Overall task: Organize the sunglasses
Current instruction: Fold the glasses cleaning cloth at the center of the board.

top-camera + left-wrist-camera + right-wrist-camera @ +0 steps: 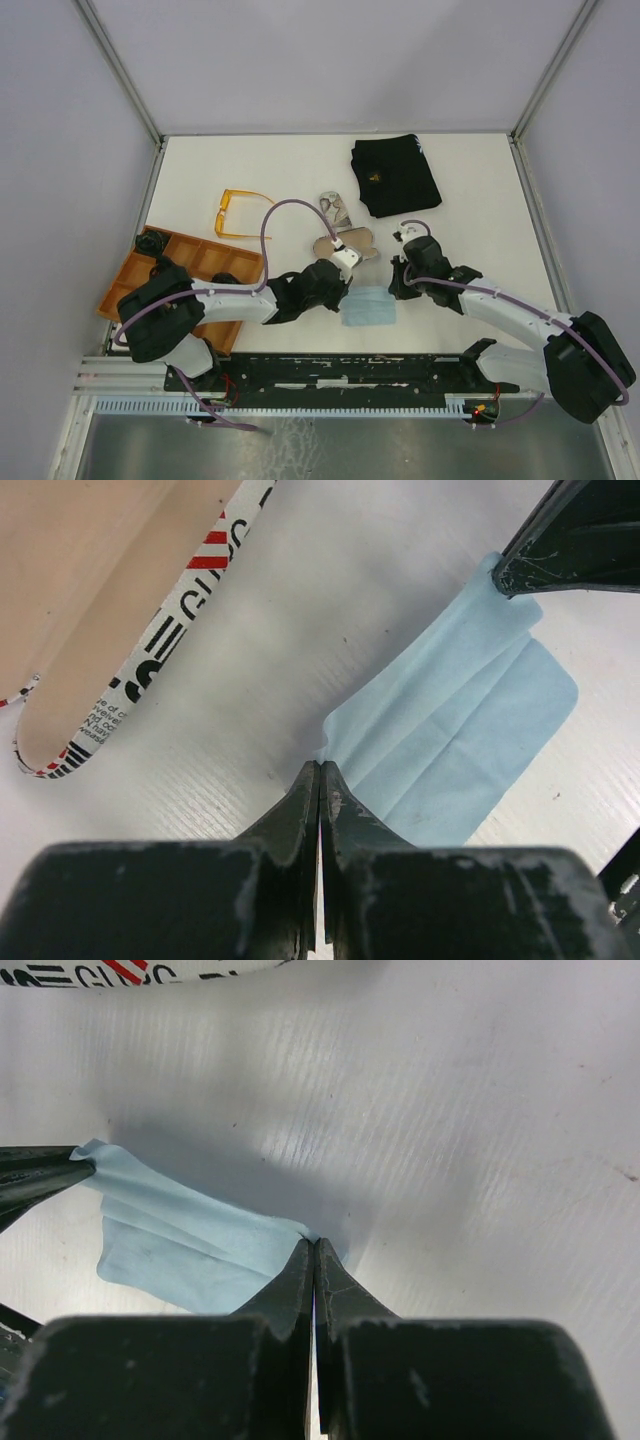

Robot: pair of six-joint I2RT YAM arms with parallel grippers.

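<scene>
- Clearly only one pair shows well: the translucent orange-amber sunglasses (220, 215) with a thin plastic frame.
- They lie flat on the white table (480, 200), at the left rear part, with both thin arms unfolded and pointing to the right.
- This pair is just behind the far edge of the orange-brown tray with compartments (210, 260) and to the left of the open oval case (160, 640), which has a printed rim and a tan inside.
- Both grippers are well apart from it.
- The left gripper (320, 780) is closed and pinches one corner of the thin light blue cloth (450, 730).
- The right gripper (315, 1255) is closed too and pinches the opposite corner of the same cloth, so the cloth hangs between the two, near the front of the table.
- A folded black fabric piece (395, 175) lies at the right rear.
</scene>
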